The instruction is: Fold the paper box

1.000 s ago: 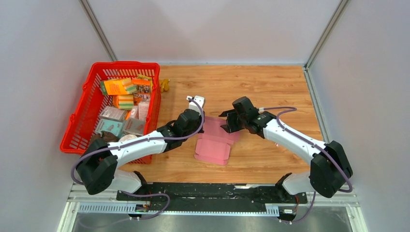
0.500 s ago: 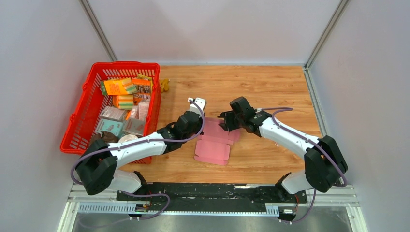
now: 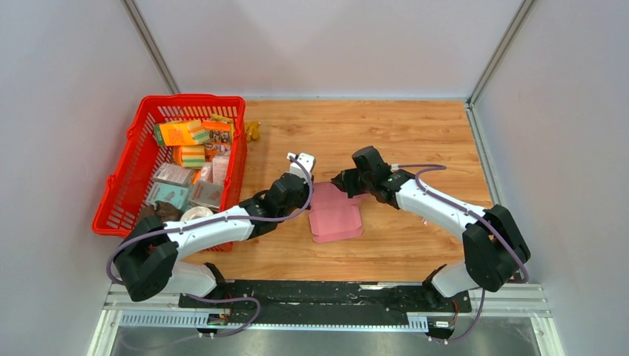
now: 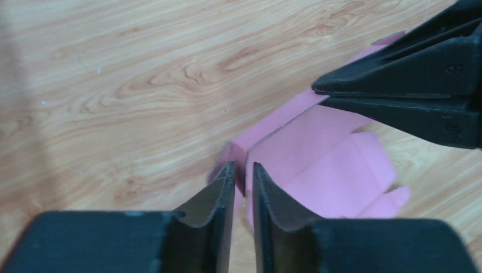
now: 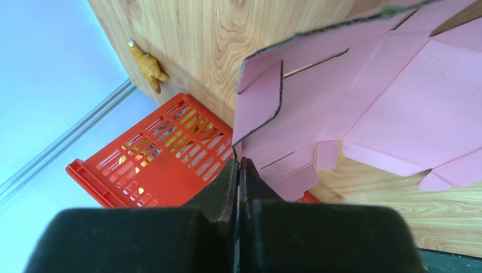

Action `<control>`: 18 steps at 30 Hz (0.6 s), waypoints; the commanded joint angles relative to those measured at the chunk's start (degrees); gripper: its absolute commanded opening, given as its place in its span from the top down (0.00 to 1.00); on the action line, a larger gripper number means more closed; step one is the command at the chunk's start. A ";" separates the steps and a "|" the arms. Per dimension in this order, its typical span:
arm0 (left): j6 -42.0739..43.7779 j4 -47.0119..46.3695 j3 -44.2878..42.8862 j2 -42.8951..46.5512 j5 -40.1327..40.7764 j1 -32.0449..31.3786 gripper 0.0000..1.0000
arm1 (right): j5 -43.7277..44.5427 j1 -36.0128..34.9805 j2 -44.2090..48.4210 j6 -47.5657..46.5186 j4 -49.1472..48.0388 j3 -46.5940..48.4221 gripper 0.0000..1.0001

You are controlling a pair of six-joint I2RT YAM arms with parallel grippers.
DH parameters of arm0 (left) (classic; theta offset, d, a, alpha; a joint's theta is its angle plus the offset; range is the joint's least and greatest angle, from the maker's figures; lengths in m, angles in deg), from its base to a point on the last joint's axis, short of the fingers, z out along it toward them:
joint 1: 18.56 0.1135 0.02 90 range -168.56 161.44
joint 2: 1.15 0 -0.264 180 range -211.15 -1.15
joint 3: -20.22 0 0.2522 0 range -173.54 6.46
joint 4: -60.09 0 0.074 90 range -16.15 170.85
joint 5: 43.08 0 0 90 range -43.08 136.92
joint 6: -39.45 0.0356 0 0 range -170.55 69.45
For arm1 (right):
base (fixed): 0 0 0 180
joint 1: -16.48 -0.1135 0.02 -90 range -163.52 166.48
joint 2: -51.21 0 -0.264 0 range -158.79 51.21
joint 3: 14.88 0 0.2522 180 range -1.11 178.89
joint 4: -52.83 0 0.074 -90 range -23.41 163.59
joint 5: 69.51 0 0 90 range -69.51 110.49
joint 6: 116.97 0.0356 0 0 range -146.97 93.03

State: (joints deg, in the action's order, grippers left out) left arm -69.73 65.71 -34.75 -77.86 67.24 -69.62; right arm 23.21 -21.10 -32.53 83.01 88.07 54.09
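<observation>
Paper box (image 3: 335, 219) at middle of desk (image 3: 415, 133) from above, far flap raised. Left wrist: left gripper (image 4: 243, 169) barely parted beside upright pink edge, hold unconfirmed. Right wrist: right gripper (image 5: 239, 162) clamped on flap. Judged light, flimsy, crease-prone; best pinched at flap edges.

White shells between black joints form the left arm (image 3: 209, 225) and right arm (image 3: 438, 209), each with a purple cable (image 3: 430, 169). Matte black wedge fingers (image 4: 213, 199) tip the left claw (image 4: 243, 170) and right claw (image 5: 239, 166).
</observation>
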 commanded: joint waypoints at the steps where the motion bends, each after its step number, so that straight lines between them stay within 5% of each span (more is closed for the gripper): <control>1: -0.68 -1.27 1.57 5.77 -2.38 -0.44 0.66 | -1.84 0.32 -1.42 -2.21 -7.31 -0.44 1.00; 9: 0.81 11.01 5.08 22.90 0.51 -0.35 0.47 | -5.44 2.95 -1.25 -10.91 -16.45 -5.18 1.00; 14: -2.00 13.33 9.12 27.49 1.66 0.70 0.52 | -4.48 4.97 -2.65 -24.61 -21.55 -5.54 1.00; 18: -3.32 13.94 10.97 24.59 1.74 1.59 0.60 | -5.26 6.38 -2.74 -31.30 -35.50 -10.10 1.00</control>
State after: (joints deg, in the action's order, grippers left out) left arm -71.28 76.48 -25.55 -50.39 68.27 -68.90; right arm 18.38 -15.99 -35.07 62.74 67.80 47.42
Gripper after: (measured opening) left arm 0.428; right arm 0.008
